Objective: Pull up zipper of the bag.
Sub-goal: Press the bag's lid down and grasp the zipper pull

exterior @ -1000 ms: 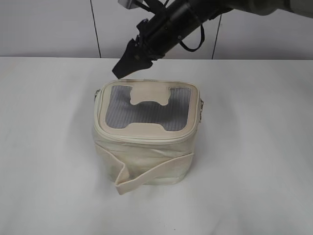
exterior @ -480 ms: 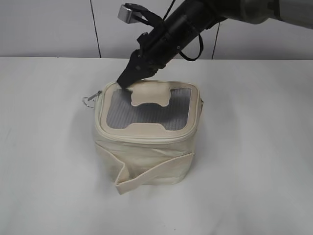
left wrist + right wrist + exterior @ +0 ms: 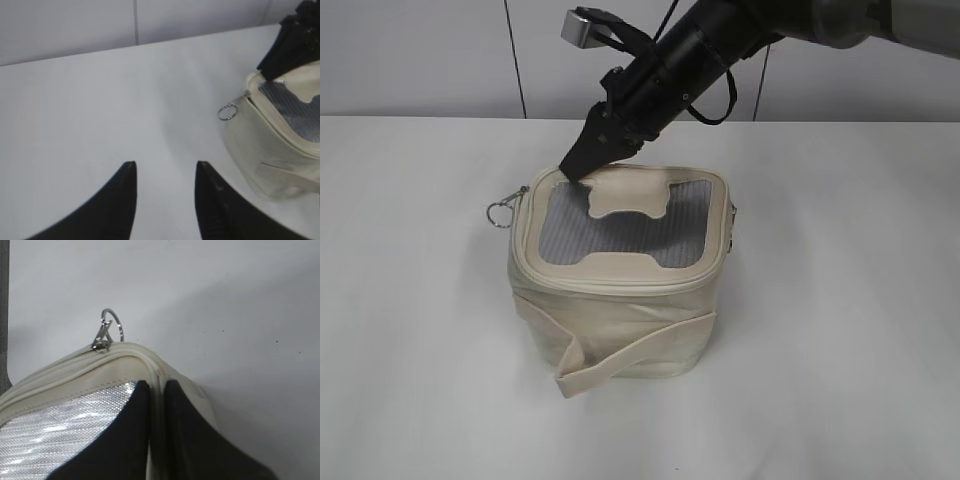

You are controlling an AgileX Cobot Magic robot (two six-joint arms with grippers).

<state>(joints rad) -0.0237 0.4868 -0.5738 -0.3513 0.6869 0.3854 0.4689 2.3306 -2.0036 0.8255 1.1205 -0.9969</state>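
The cream bag (image 3: 615,310) stands mid-table, grey mesh top with an H-shaped patch. Its zipper (image 3: 610,283) runs round the lid rim. A silver slider with a ring pull (image 3: 500,212) sticks out at the bag's far left corner; it also shows in the left wrist view (image 3: 228,112) and the right wrist view (image 3: 107,332). My right gripper (image 3: 575,168) (image 3: 157,386) is shut on the bag's lid rim at the far left corner, close to that slider. My left gripper (image 3: 165,167) is open and empty over bare table, left of the bag (image 3: 270,145).
A white table (image 3: 410,330) carries the bag, and a pale panelled wall (image 3: 420,55) stands behind. A cream strap (image 3: 620,358) hangs across the bag's front. The right arm reaches in from the upper right.
My right gripper came down from above the bag's far edge onto the lid rim and closed there. The ring pull has swung out at the left corner.
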